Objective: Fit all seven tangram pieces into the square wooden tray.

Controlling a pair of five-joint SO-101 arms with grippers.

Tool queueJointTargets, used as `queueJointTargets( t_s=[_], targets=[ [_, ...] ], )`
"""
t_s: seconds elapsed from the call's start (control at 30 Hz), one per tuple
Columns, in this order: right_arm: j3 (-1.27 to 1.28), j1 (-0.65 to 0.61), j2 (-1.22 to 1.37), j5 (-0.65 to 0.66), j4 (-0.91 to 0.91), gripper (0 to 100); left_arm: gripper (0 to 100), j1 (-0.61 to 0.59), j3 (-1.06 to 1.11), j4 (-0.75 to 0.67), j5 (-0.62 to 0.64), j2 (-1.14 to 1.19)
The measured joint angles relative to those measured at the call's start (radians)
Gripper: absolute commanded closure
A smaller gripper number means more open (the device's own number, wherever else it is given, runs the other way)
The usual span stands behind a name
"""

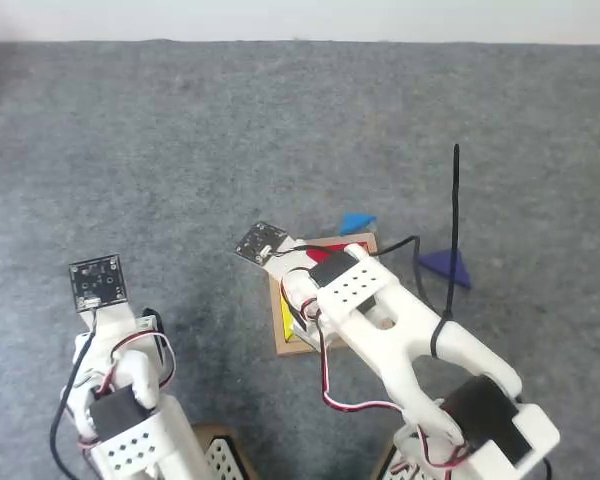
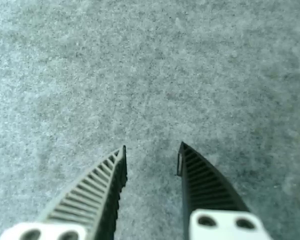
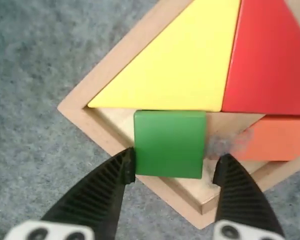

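The white left arm [image 1: 120, 400] sits folded at the near left, its ribbed black left gripper [image 2: 152, 147] pointing down with the jaws spread apart. The white right arm [image 1: 410, 330] stretches from the near right toward the centre, its right gripper [image 3: 176, 155] held low, jaws parted wide.

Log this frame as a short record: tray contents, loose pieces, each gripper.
tray: holds yellow triangle, red triangle, orange piece
green square: corner lies over tray rim, not seated
loose on carpet: light blue piece, dark blue triangle
right gripper: open, straddling green square
left gripper: open over bare carpet
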Motion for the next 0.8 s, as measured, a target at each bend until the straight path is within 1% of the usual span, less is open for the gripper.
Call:
queueJointTargets(
  t_s=[0.2,0.37,0.5,0.63,0.8],
  targets=[
    [-0.032,0.005,-0.009,0.000,0.017,75.3,83,0.000,0.000,0.000,0.000,0.000],
    [-0.118,0.086,-0.133,0.003,0.075,75.3,83,0.000,0.000,0.000,0.000,0.000],
    [-0.117,0.126,-0.186,0.003,0.081,75.3,83,0.000,0.000,0.000,0.000,0.000],
    [-0.048,0.140,-0.181,0.003,0.046,75.3,83,0.000,0.000,0.000,0.000,0.000],
    [0.000,0.140,-0.114,0.003,-0.012,75.3,83,0.000,0.000,0.000,0.000,0.000]
  ],
)
